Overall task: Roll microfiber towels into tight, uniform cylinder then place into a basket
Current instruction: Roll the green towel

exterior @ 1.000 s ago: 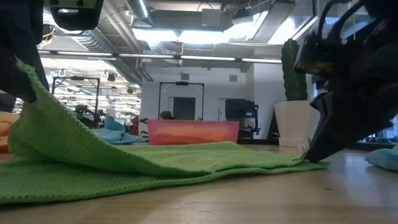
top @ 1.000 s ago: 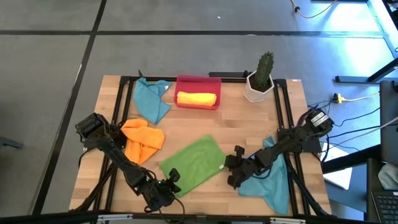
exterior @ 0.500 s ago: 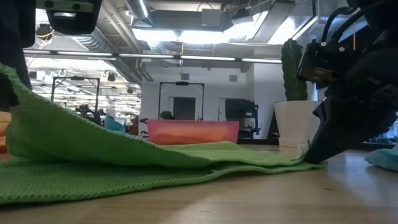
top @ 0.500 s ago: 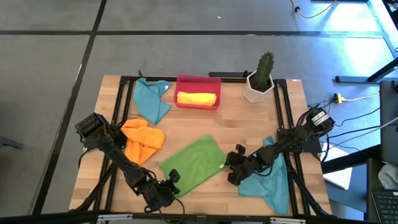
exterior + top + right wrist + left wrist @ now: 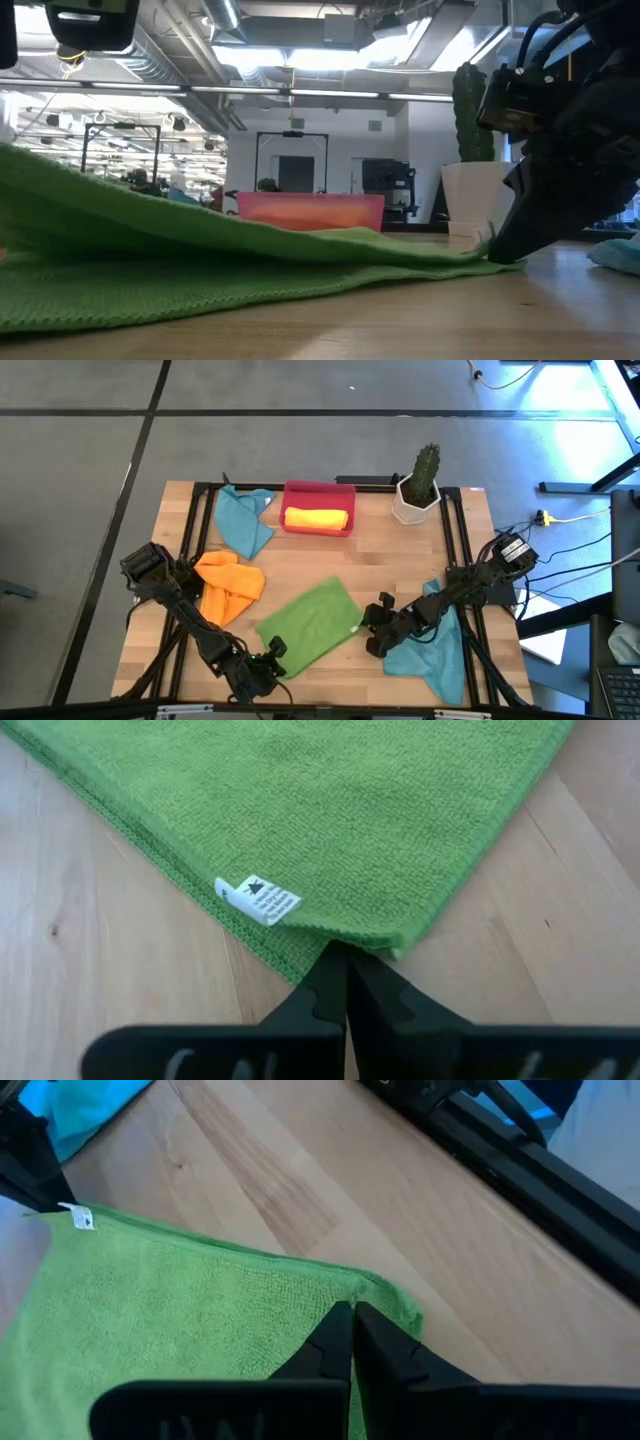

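A green towel point(image 5: 310, 622) lies slantwise at the table's middle. It is doubled over, and in the low view its upper layer point(image 5: 150, 215) rises toward the left. My left gripper point(image 5: 272, 656) is shut on its near corner. My right gripper point(image 5: 368, 630) is shut on its right corner. Another towel, yellow and rolled up point(image 5: 318, 518), lies inside the red basket point(image 5: 318, 487) at the far edge. An orange towel point(image 5: 228, 585) lies crumpled at the left. Two teal towels rest on the table, one at the far left point(image 5: 245, 522) and one at the right point(image 5: 430, 652). My left gripper pinches the green towel's near corner point(image 5: 388, 1292) between its two fingers, slanting down from the table's near left. That end is held a little above the table. My right gripper pinches the right corner point(image 5: 368, 942), next to the white tag point(image 5: 258, 900), where two layers meet. Its fingers slant down from the right, and the corner point(image 5: 492, 256) sits at table height.
A white pot with a cactus point(image 5: 418, 490) stands at the far right, next to the basket. Black frame rails point(image 5: 465, 550) run along the table's sides. Bare wood lies between the green towel and the basket.
The lifted end of the green towel in my left gripper has gone slightly toward the table's near edge. The upper layer now lies flatter and more drawn out. The corner in my right gripper has stayed at the table.
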